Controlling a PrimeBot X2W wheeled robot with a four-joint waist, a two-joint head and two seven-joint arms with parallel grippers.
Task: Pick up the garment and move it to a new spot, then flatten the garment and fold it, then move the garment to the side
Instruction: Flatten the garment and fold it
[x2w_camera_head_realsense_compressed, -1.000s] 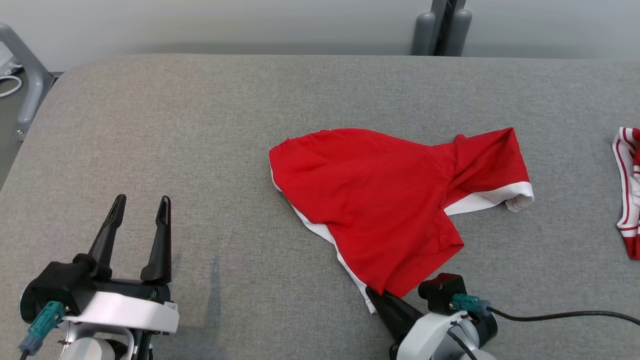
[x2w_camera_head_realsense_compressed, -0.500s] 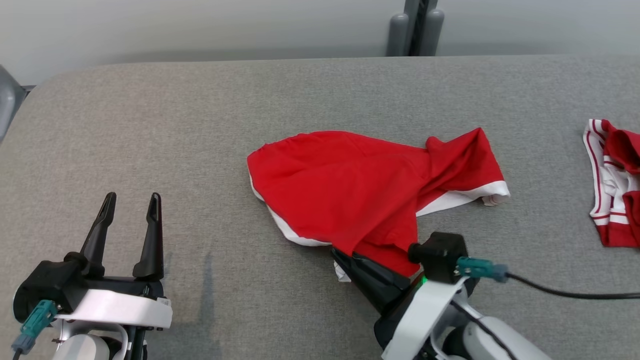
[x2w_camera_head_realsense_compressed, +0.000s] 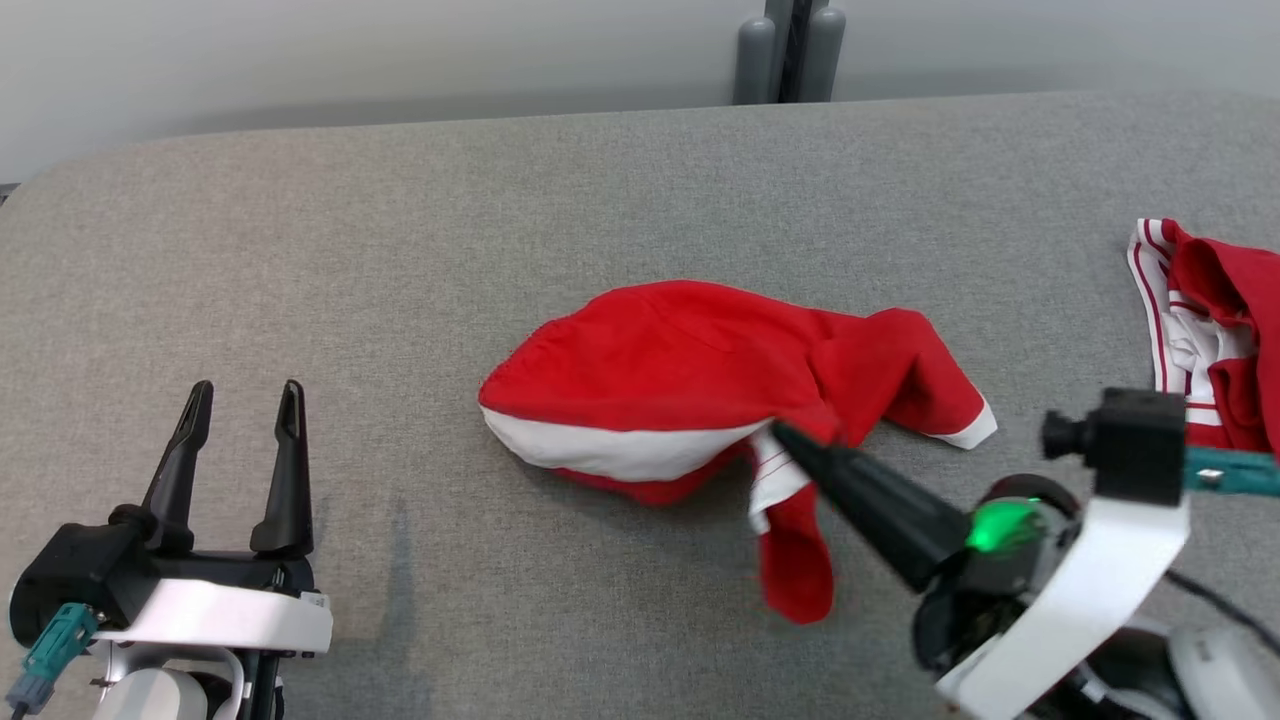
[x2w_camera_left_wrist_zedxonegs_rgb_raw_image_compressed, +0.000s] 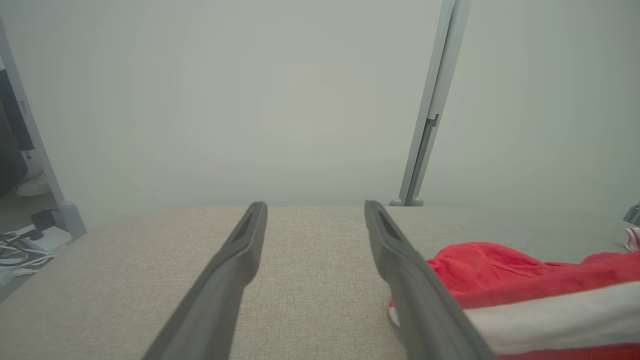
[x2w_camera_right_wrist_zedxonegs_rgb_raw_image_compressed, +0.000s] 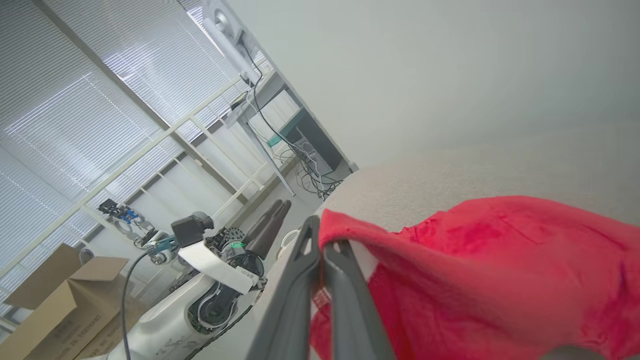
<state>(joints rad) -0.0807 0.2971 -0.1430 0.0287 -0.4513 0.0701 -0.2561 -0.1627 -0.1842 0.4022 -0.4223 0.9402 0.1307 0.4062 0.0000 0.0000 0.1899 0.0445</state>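
Observation:
A red garment (x2w_camera_head_realsense_compressed: 680, 370) with white trim lies crumpled on the middle of the grey padded table (x2w_camera_head_realsense_compressed: 400, 250). My right gripper (x2w_camera_head_realsense_compressed: 785, 437) is shut on its near edge and holds that edge up off the table; a red flap hangs below the fingertips. In the right wrist view the closed fingers (x2w_camera_right_wrist_zedxonegs_rgb_raw_image_compressed: 306, 250) pinch the garment (x2w_camera_right_wrist_zedxonegs_rgb_raw_image_compressed: 475, 260) at its hem. My left gripper (x2w_camera_head_realsense_compressed: 240, 400) stands open at the lower left, away from the cloth. The left wrist view has the garment (x2w_camera_left_wrist_zedxonegs_rgb_raw_image_compressed: 525, 275) just right of the gripper (x2w_camera_left_wrist_zedxonegs_rgb_raw_image_compressed: 315, 212).
A second red-and-white striped garment (x2w_camera_head_realsense_compressed: 1190, 340) lies at the table's right edge. A grey post (x2w_camera_head_realsense_compressed: 790, 50) stands behind the far edge. The right wrist view shows my left arm (x2w_camera_right_wrist_zedxonegs_rgb_raw_image_compressed: 220, 270) and a cardboard box (x2w_camera_right_wrist_zedxonegs_rgb_raw_image_compressed: 55, 295) on the floor beyond.
My right gripper has shut on the garment's near corner and risen, pulling it up and over so the cloth bunches and a white band shows. The head camera has turned. The left gripper stayed open.

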